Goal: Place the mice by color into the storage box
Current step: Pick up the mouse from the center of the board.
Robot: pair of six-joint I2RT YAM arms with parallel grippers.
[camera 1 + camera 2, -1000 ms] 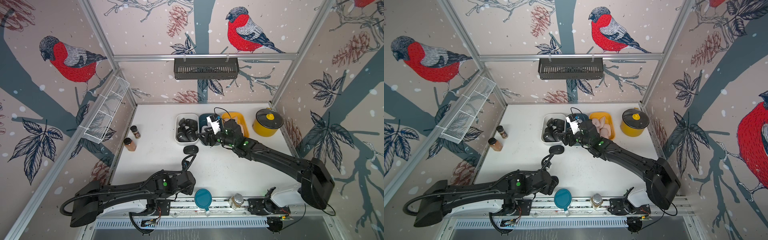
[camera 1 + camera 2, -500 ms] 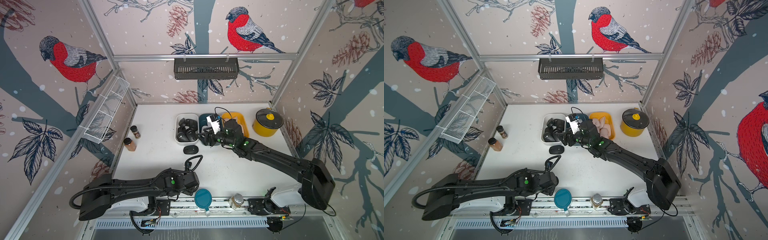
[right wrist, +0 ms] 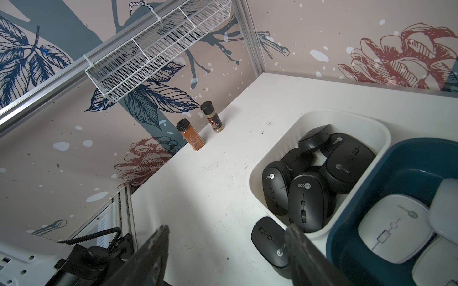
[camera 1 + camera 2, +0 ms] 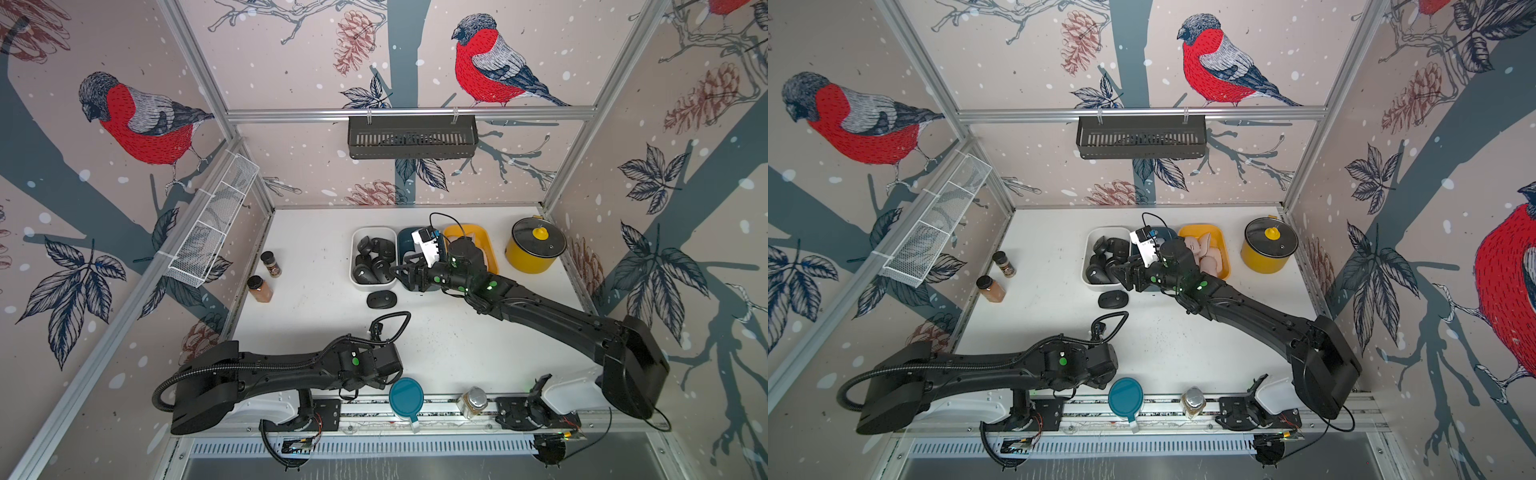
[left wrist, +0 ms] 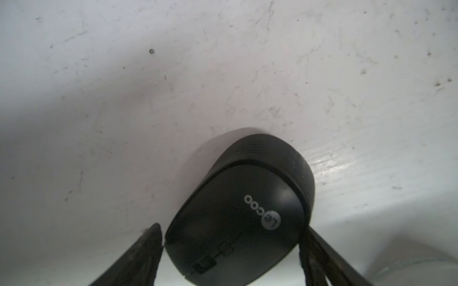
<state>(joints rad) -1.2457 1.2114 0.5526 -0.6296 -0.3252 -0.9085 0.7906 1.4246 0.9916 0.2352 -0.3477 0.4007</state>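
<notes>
A black mouse (image 5: 238, 208) lies on the white table between the fingers of my left gripper (image 5: 230, 230), which is open, with a sliver of gap at one finger. In both top views the left wrist (image 4: 365, 361) hides that mouse. Another black mouse (image 4: 381, 299) lies loose in front of the white bin (image 4: 354, 249), which holds several black mice (image 4: 376, 264). My right gripper (image 3: 228, 235) hovers open and empty beside it. The blue bin (image 3: 409, 161) holds white mice (image 3: 394, 227). The yellow bin (image 4: 1223, 249) holds pink mice (image 4: 1206, 262).
A yellow lidded pot (image 4: 536, 245) stands at the back right. Two spice jars (image 4: 271, 264) stand by the left wall under a wire basket (image 4: 212, 224). A teal lid (image 4: 406, 397) and a glass jar (image 4: 471, 401) sit on the front rail.
My left arm has shifted a little to the right along the front and its cable loop has changed shape. The right arm and the loose black mouse have stayed put.
</notes>
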